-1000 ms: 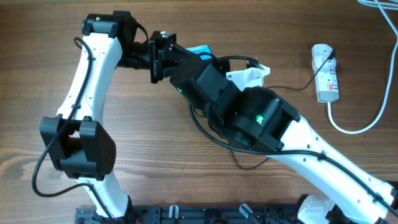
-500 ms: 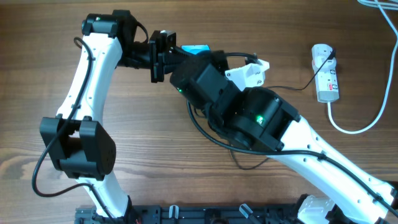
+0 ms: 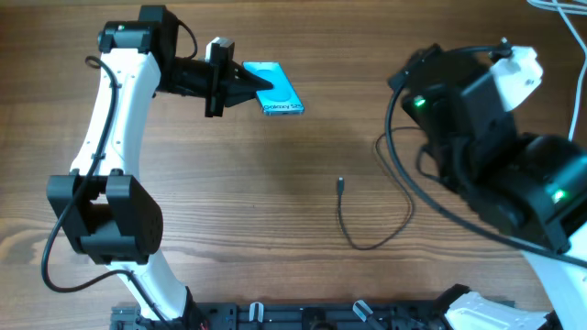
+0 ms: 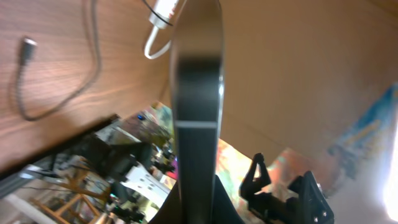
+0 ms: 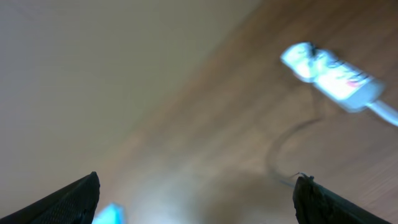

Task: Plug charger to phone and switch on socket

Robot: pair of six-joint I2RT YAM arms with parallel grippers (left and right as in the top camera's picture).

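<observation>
The phone bears small text — seemingly "Galaxy S20" — along one end.

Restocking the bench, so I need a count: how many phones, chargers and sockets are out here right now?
1 phone
1 charger
1 socket
Total: 3

white tubular links on left arm and right arm, bulky black joints, small green lights, looping black cables.
</observation>
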